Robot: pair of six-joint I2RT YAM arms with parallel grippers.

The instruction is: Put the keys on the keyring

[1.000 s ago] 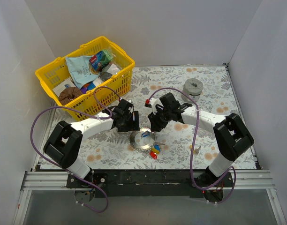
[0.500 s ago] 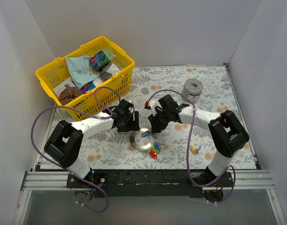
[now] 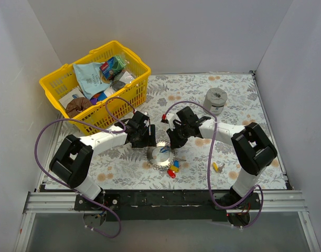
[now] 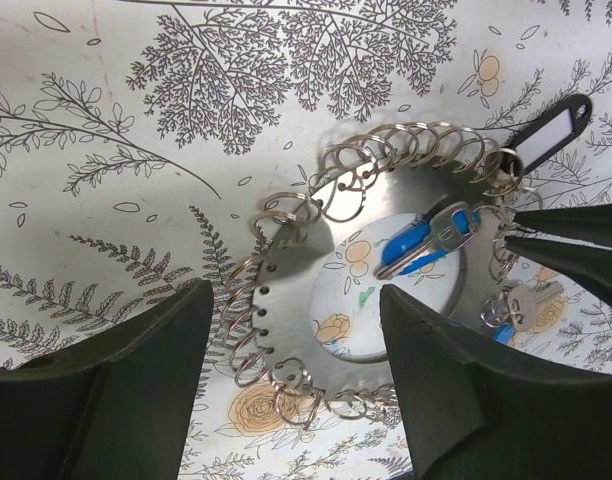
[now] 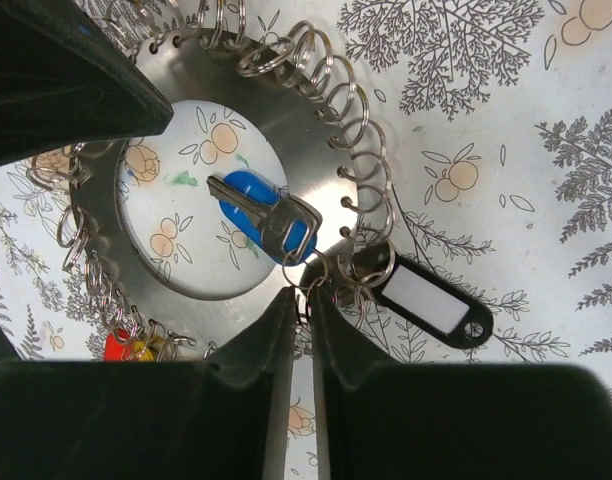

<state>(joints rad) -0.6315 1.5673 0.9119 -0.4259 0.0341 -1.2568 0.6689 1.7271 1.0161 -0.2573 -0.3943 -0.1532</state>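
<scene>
Flat on the floral counter (image 3: 239,105), between the two arms: the keyring (image 3: 161,156), rim strung with small wire loops. Inside its open centre, a blue-headed key (image 4: 426,235). At the rim nearest the arm bases, red and yellow keys (image 3: 171,171). Just outside the rim, a silver key (image 4: 526,300) and a black tag (image 5: 426,300) with a white label. Apart on the counter, near the right arm, one more yellow key (image 3: 215,167).

Left hand (image 4: 294,295) released, fingers spread wide over the ring, one at the rim, one at the centre's edge. Right hand (image 5: 301,295) almost clenched, only a thin slit between the fingers, tips at a small loop beside the blue-headed key. Cannot tell about an actual pinch on that loop.
</scene>
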